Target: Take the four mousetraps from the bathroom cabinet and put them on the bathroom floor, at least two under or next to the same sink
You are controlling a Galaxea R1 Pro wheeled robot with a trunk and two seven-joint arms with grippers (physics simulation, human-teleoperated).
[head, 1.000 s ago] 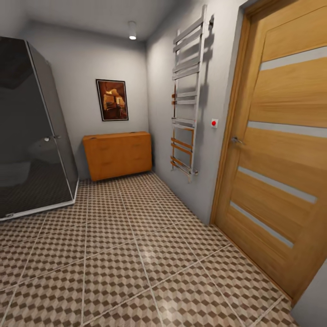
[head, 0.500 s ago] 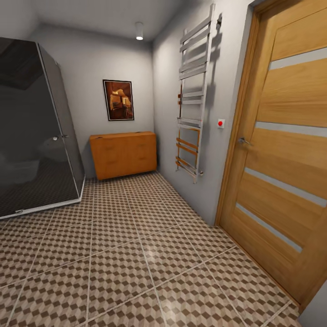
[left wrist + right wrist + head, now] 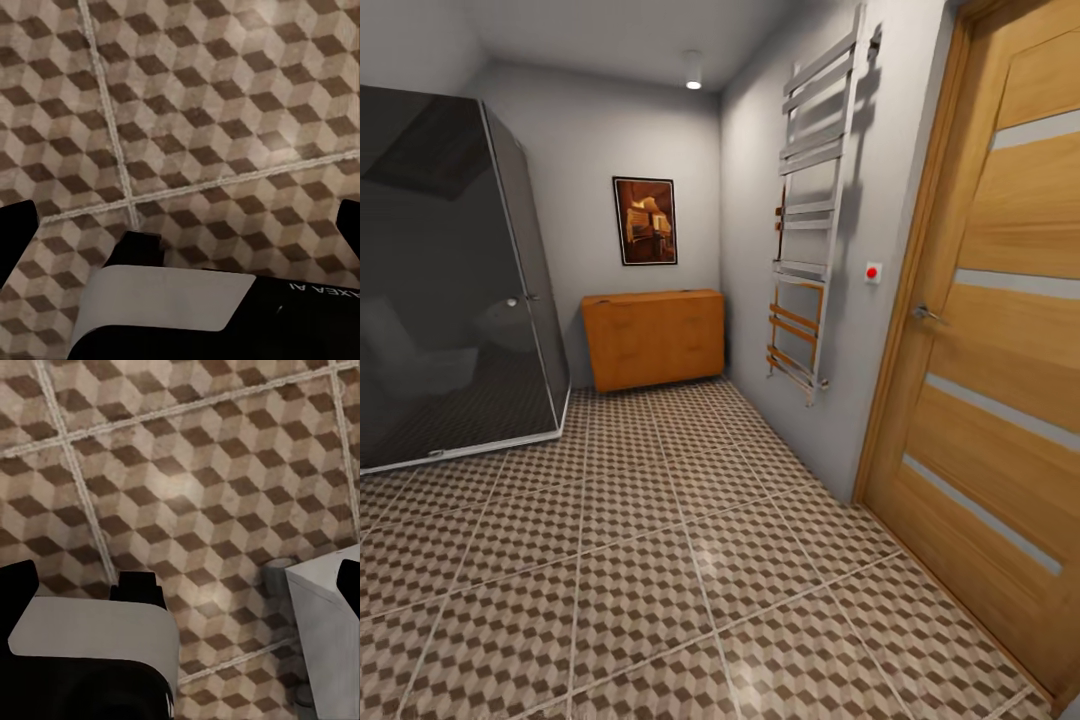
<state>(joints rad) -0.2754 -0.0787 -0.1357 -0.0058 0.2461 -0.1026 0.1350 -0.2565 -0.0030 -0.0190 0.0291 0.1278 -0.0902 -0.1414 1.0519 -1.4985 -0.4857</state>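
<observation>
The orange-brown cabinet [image 3: 652, 338] stands against the far wall, across a stretch of cube-patterned bathroom floor [image 3: 650, 560]. Its drawers look closed. The mousetraps and the bathroom sink are out of view. In the left wrist view my left gripper [image 3: 180, 225] hangs open over the tiles, its black fingertips [image 3: 16, 232] far apart and nothing between them. My right gripper [image 3: 184, 581] is likewise open above the floor, with empty space between its fingertips [image 3: 19, 585].
A dark glass shower cabin [image 3: 450, 290] fills the left side. On the right wall hang a chrome towel radiator [image 3: 810, 220] and a red button [image 3: 872, 272], then a wooden door [image 3: 1000, 350]. A white object [image 3: 330, 637] sits beside the right gripper.
The whole head picture has shifted to the right, so the camera has turned left. More of the shower cabin shows now. Nothing in the room has moved.
</observation>
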